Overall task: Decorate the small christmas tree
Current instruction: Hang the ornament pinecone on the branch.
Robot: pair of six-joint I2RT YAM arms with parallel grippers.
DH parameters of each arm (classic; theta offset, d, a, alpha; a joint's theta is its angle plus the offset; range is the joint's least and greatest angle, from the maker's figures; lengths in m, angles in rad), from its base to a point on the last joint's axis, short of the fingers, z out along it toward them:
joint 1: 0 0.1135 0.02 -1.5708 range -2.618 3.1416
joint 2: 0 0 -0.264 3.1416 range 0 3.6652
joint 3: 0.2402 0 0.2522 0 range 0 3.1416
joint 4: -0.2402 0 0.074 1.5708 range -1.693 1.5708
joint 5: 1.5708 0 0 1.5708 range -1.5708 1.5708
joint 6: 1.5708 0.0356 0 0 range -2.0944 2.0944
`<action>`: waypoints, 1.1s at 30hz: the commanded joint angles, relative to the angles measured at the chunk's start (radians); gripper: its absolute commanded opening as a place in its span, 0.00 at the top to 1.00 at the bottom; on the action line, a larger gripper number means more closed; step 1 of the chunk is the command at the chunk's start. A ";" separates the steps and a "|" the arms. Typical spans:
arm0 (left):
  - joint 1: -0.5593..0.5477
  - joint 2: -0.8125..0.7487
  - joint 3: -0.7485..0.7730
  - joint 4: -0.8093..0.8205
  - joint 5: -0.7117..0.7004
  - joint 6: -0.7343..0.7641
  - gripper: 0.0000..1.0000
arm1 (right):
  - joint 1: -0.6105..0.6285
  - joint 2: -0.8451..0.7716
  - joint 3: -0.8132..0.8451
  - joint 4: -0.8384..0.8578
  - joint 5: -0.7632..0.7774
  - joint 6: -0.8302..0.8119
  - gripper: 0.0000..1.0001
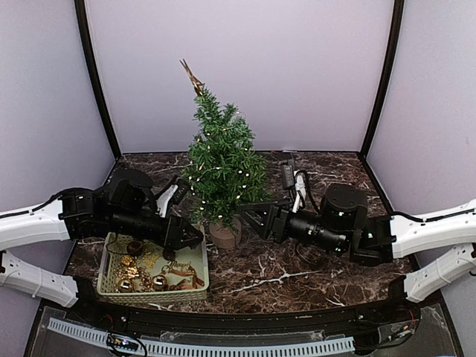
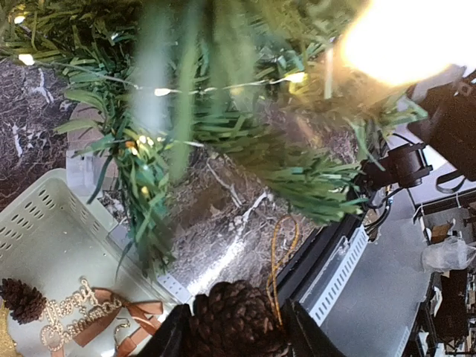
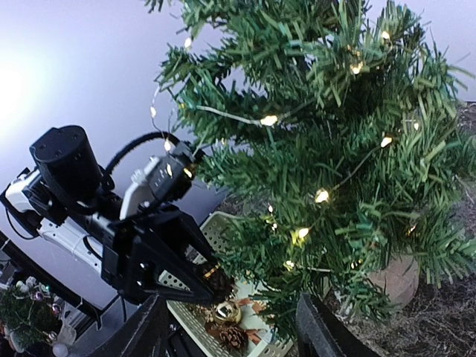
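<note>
Dark marble table (image 1: 312, 275) under everything. On it, back of centre, the small christmas tree (image 1: 223, 160) — upright on its round wooden base (image 1: 224, 234), string lights lit. Just left of the base, a pale slotted basket (image 1: 195, 256) with gold ornaments (image 1: 141, 279) inside. Left gripper (image 1: 186, 234) above the basket's right edge, by the lowest branches, clamped on a pine cone (image 2: 236, 320) with a gold loop. Right gripper (image 1: 251, 216) at the tree's lower right — jaws apart, gripping nothing.
</note>
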 commanded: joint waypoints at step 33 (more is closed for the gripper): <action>-0.057 -0.076 0.015 0.009 -0.026 0.031 0.59 | 0.009 0.028 0.051 -0.006 0.078 -0.019 0.41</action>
